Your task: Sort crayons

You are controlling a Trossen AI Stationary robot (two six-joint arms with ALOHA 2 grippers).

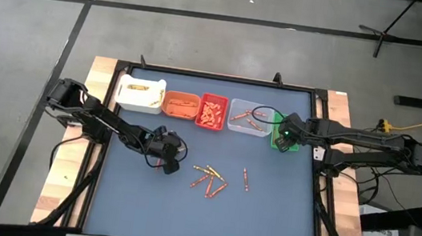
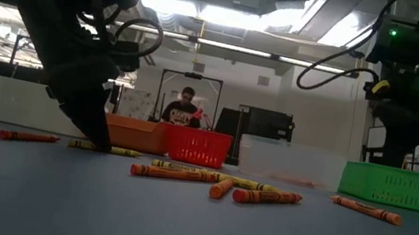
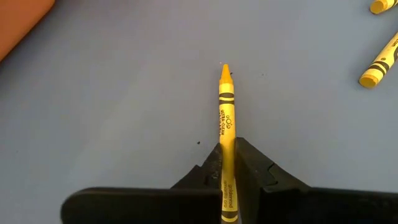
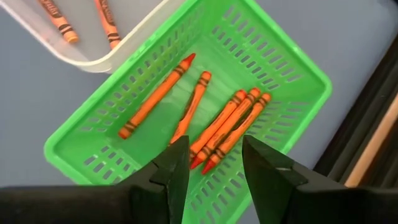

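My left gripper [image 1: 164, 154] is low over the blue mat and shut on a yellow crayon [image 3: 225, 99]; its fingers reach the mat in the low view [image 2: 97, 139]. Several loose orange and yellow crayons [image 1: 210, 178] lie on the mat to its right, also in the low view [image 2: 207, 179]. My right gripper [image 4: 214, 142] is open and empty above the green bin [image 4: 283, 62], which holds several orange crayons [image 4: 217, 127]. It hovers at the far right of the bin row [image 1: 284, 133]. My left gripper pinches the yellow crayon between its two fingers, on the paper-wrapped shaft around its middle [image 3: 227, 134]. The fingers slant down from the table's left. The crayon runs forward between them with its pointed tip [image 3: 225, 67] ahead. It lies level at the mat's surface; lifted or resting, I cannot tell.
A row of bins stands at the mat's far edge: white [image 1: 140, 93], orange [image 1: 180, 104], red [image 1: 212, 112], clear [image 1: 250, 117] and green [image 1: 294, 147]. One crayon [image 1: 246, 179] lies apart, right of the heap. A person shows in the room behind [image 2: 186, 105].
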